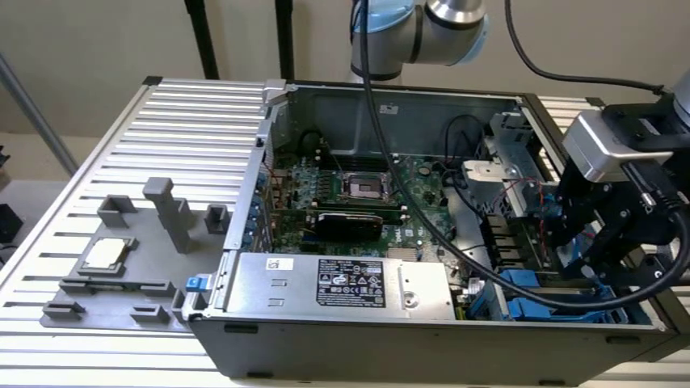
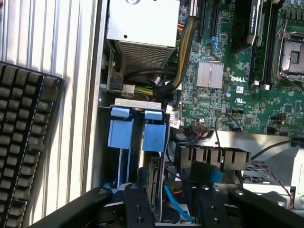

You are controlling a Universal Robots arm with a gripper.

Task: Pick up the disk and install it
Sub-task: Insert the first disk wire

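The disk (image 2: pixel 155 175) stands edge-on within the tool (image 2: pixel 170 187); whether gripped cannot be told.

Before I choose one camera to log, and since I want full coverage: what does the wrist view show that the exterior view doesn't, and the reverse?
Wrist view: a keyboard and the disk, seen edge-on. Exterior view: the chip, the arm and the PSU label. Both: the motherboard and the blue carriers.
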